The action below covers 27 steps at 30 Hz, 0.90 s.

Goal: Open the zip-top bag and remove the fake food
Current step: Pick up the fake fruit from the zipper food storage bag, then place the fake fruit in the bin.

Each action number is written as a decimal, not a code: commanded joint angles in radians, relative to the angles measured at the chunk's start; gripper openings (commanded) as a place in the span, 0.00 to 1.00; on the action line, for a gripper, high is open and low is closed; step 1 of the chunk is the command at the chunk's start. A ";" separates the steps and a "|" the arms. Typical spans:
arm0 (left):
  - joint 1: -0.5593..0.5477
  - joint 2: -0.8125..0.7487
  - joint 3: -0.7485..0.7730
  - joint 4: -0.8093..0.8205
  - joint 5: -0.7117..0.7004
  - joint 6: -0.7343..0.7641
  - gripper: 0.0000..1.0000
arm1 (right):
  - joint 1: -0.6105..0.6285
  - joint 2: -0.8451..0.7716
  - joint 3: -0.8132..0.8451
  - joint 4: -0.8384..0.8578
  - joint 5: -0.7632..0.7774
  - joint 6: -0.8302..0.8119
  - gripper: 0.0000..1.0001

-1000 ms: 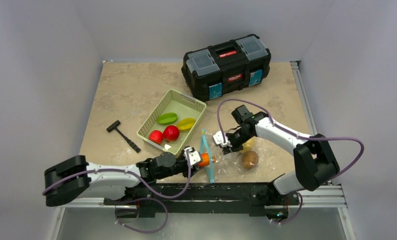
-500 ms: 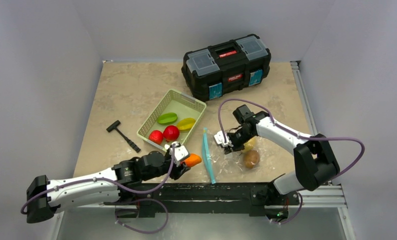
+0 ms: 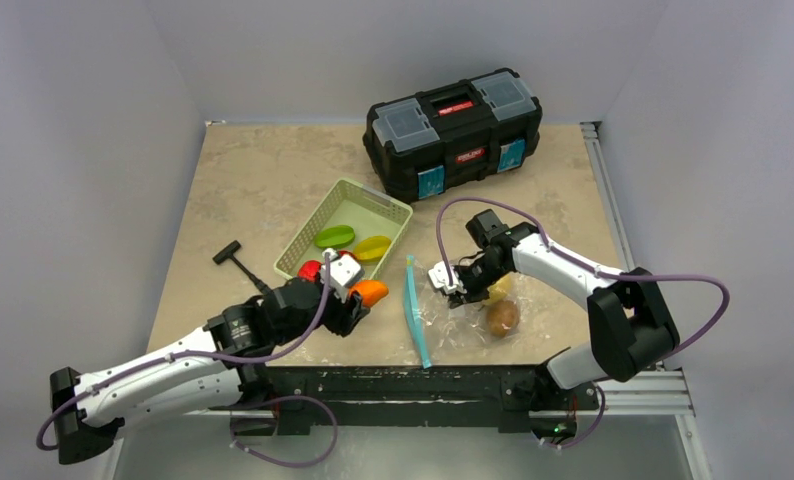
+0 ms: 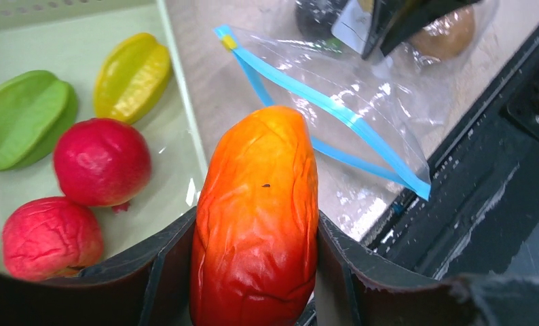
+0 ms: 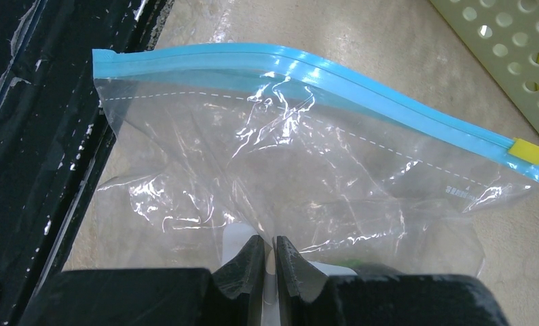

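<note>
Clear bag [image 5: 287, 170] w/ teal zip strip [image 5: 307, 64]; orange-red fruit [image 4: 256, 217]; pale green lattice basket [image 3: 358, 212]

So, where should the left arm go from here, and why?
Probably ease the left hand slightly further over the green basket and open it. It grips the orange fruit right at the basket's near rim, and two red pieces, a green piece and a yellow piece already lie inside. The right hand pinches the zip-top bag.
</note>
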 commanded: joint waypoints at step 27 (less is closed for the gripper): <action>0.371 0.348 0.184 -0.037 0.097 -0.096 0.09 | -0.006 -0.031 -0.003 -0.003 -0.009 -0.009 0.14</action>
